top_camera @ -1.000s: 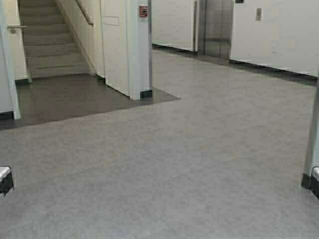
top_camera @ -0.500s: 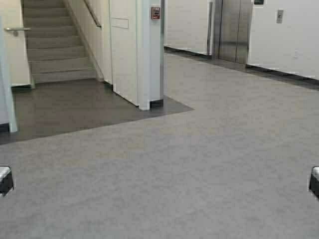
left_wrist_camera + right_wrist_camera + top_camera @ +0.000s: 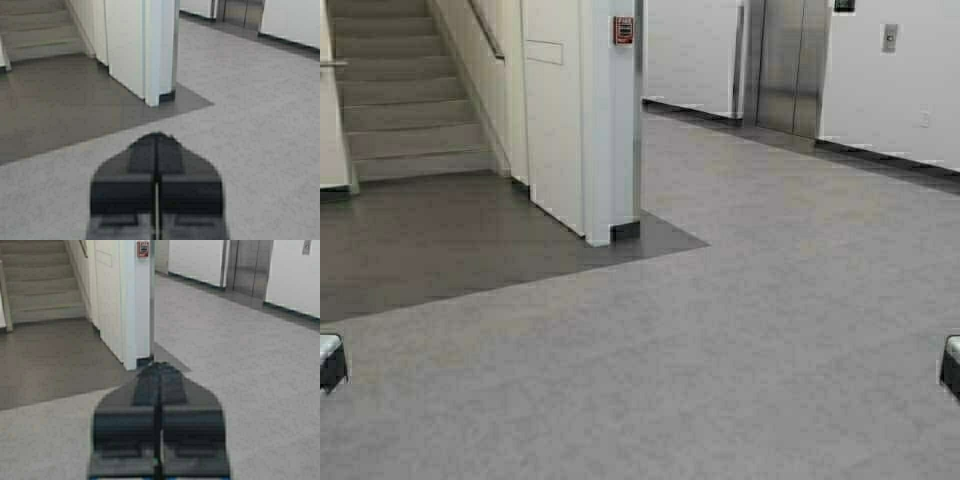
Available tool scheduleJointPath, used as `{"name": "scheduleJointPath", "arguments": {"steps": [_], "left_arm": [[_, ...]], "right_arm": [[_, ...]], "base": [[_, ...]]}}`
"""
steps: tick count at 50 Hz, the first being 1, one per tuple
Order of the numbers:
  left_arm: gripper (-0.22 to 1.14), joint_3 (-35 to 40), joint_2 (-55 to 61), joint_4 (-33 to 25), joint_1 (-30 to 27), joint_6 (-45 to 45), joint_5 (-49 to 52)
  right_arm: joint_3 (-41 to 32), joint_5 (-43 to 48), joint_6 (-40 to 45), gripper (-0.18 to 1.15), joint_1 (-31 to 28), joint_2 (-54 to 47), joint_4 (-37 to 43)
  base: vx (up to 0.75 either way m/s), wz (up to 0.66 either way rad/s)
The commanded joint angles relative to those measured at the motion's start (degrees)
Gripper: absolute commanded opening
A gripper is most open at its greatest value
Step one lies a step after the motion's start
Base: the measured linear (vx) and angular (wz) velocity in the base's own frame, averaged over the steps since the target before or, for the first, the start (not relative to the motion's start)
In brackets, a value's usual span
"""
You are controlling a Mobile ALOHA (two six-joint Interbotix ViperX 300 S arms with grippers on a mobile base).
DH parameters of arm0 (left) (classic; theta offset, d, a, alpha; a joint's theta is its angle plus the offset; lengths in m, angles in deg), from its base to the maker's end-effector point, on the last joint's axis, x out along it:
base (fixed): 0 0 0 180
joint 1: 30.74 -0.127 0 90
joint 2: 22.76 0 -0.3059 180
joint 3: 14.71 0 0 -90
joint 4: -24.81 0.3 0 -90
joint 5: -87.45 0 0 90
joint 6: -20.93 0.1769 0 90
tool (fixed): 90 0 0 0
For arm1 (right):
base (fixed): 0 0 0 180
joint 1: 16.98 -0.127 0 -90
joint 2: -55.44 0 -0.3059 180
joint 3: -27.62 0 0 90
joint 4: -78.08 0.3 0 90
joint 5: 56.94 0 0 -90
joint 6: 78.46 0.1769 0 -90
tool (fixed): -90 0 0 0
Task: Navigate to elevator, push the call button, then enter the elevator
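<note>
Ahead, elevator (image 3: 788,65) beyond floor (image 3: 740,330).

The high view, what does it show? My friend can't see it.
A grey hallway floor leads to closed steel elevator doors far ahead on the right, with the call button plate beside them. Stairs rise on the left, past a white pillar bearing a red fire alarm.

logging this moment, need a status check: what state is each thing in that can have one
brushed steel elevator doors: shut, far ahead on the right
small steel call button plate: on the white wall right of the doors, untouched
red fire-alarm box: mounted on the white pillar
left gripper: shut, holding nothing
right gripper: shut, holding nothing
</note>
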Motion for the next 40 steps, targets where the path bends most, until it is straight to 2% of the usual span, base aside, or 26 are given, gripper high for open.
{"name": "scheduleJointPath", "arguments": {"steps": [1, 24, 40], "left_arm": [[0.03, 1.23, 0.88, 0.18, 0.09, -0.18, -0.53], [0.03, 0.7, -0.97, 0.18, 0.09, -1.14, -0.79], [0.03, 0.79, -0.44, 0.18, 0.09, -1.41, -0.97]], "right_arm": [[-0.44, 0.53, -0.09, 0.05, -0.09, -0.35, 0.18], [-2.37, 0.88, 0.09, 0.05, 0.0, -2.2, 0.0], [-2.2, 2.02, 0.09, 0.05, -0.09, -1.49, 0.09]], "base": [[0.81, -0.13], [0.78, -0.28], [0.74, -0.12]]}}
